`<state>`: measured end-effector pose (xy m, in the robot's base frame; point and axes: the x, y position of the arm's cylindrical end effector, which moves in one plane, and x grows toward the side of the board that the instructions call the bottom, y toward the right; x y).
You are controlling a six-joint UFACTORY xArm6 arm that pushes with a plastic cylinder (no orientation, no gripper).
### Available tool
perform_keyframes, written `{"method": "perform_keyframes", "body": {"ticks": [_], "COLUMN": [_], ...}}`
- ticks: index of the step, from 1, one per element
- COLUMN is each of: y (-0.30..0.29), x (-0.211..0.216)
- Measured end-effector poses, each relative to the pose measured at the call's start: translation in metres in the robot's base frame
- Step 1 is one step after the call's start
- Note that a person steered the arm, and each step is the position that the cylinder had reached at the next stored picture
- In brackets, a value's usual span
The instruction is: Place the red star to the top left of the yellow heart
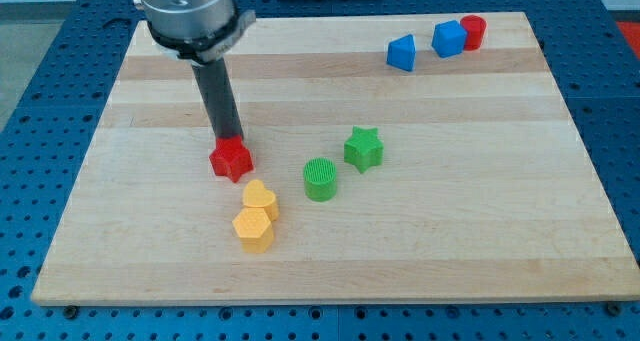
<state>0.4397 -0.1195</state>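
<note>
Nearest the tabletop's bottom edge, a little to the view's left of centre, sits a yellow hexagonal block [253, 230], touching the yellow heart [261, 197] just above it. Up and to the view's left of the heart, with only a narrow gap between them, lies the red star [231, 160]. The dark rod comes down from the tabletop's top left corner area, and my tip [228, 141] rests against the star's upper edge.

No pincer is fitted: the arm ends in the plain rod, so nothing opens, closes or holds anything.

To the view's right of the heart stands a green cylinder [321, 179], with a green star [363, 149] just beyond it. Near the top right corner are two blue blocks [402, 53] [449, 39] and a red cylinder [473, 31].

The red star already appears to sit to the heart's top left, so the task looks nearly or fully done. The main risk is pushing too far: with my tip on the star's top side, any further push toward the bottom edge would likely drive the star into the heart, which would shove the heart and the yellow block touching it out of place. An off-centre push could also spin the star aside, toward the green cylinder.

The wooden tabletop [480, 231] is otherwise bare.
</note>
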Motion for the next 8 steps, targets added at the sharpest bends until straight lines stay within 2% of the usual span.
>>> {"method": "perform_keyframes", "body": {"ticks": [3,6,8], "y": [0.002,-0.096,-0.062], "x": [0.011,0.034,0.042]}}
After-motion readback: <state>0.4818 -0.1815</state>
